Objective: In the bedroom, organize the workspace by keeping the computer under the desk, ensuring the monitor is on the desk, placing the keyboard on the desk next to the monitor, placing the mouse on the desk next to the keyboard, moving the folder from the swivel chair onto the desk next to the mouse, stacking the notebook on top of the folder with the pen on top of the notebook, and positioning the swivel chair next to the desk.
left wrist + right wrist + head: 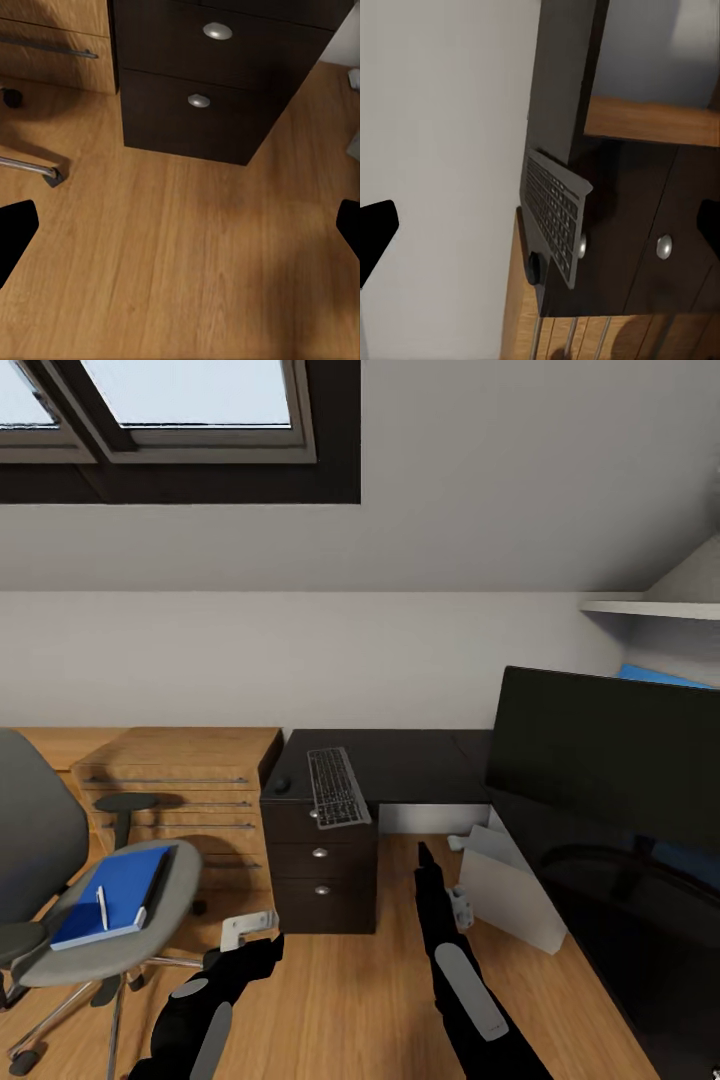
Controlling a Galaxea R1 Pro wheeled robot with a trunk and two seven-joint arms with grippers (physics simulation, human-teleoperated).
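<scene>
The swivel chair stands at the left with the blue folder on its seat. On the folder lies the white pen. The keyboard and the mouse lie on the black desk, the keyboard overhanging the drawer unit. At the right the monitor stands on the desk, and the grey computer sits beneath it. My left gripper hangs open over the floor. My right gripper is open, pointing at the desk.
Low wooden shelving stands between the chair and the desk. One chrome chair leg reaches toward the drawer unit. A white wall shelf and a blue object sit behind the monitor. Wooden floor lies before the drawers.
</scene>
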